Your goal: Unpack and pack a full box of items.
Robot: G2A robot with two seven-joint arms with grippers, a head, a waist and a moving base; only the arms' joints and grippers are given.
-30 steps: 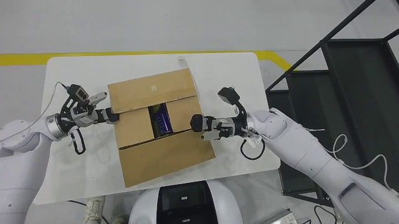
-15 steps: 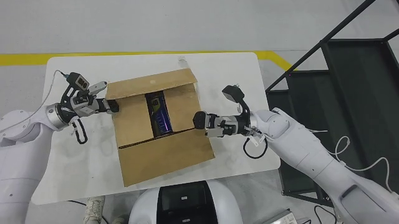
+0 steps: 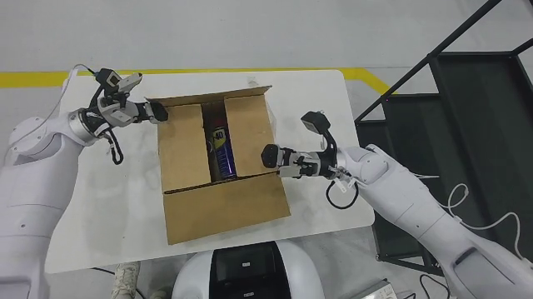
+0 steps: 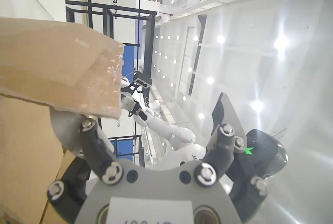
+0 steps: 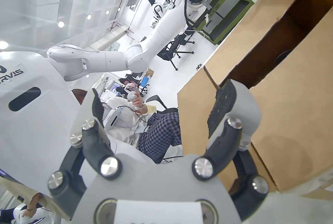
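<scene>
Left gripper [image 3: 158,113] and right gripper [image 3: 268,156] stand spread, gripping nothing; each should push its flap of the brown cardboard box [image 3: 225,207] fully outward, clearing the blue spray can [image 3: 218,151].

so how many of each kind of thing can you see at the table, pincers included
box: 1
can, inside the box: 1
pincer: 2 (left pincer, right pincer)
total: 4
</scene>
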